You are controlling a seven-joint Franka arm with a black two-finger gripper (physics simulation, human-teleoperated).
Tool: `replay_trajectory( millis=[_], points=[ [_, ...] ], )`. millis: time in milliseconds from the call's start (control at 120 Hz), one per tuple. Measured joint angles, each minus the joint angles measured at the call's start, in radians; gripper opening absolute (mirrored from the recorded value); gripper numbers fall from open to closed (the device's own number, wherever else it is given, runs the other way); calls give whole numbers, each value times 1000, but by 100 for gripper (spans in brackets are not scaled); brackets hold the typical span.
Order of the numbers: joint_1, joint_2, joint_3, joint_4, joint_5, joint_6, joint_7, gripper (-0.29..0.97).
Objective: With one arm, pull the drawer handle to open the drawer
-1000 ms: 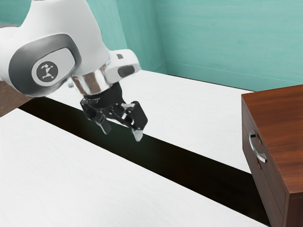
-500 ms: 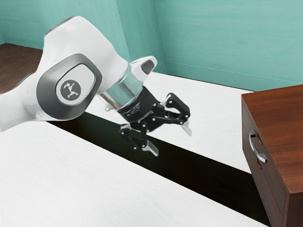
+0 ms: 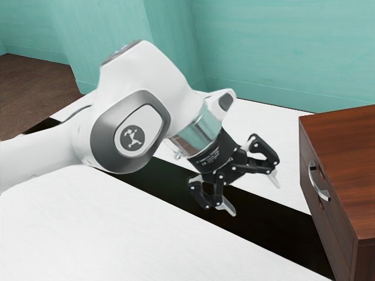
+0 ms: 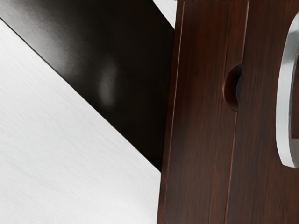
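Exterior view: white counter (image 3: 88,234) with a wide black stripe (image 3: 275,225) running diagonally across it, teal walls behind. White Franka arm (image 3: 129,132) comes in from the exterior view's left and reaches toward its right. Dark wooden drawer cabinet (image 3: 345,152) stands on the counter at the exterior view's right edge, front face turned toward the arm. Black gripper (image 3: 253,195) hangs above the black stripe, pointed at the cabinet, clear of it with a gap between. Fingers (image 3: 225,205) spread wide apart, nothing between them. Curved silver drawer handle (image 3: 316,181) is mounted upright on the cabinet's front face, untouched.

Wrist view: wooden drawer front (image 4: 201,140) seen close, handle (image 4: 287,93) along one edge, a small dark notch (image 4: 233,86) in the wood beside it. Counter (image 4: 56,154) and black stripe (image 4: 117,60) lie beyond the cabinet's edge.
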Motion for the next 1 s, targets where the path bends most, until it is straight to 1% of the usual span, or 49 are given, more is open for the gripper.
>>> replay_trajectory(
  millis=[200,533,850,1000],
  points=[
    [4,51,2,23,13,56,-32,68],
    [-17,96,-2,44,75,108,-24,68],
    [-47,138,0,80,85,127,-15,68],
    [-54,146,0,79,87,156,-8,68]
  ],
)
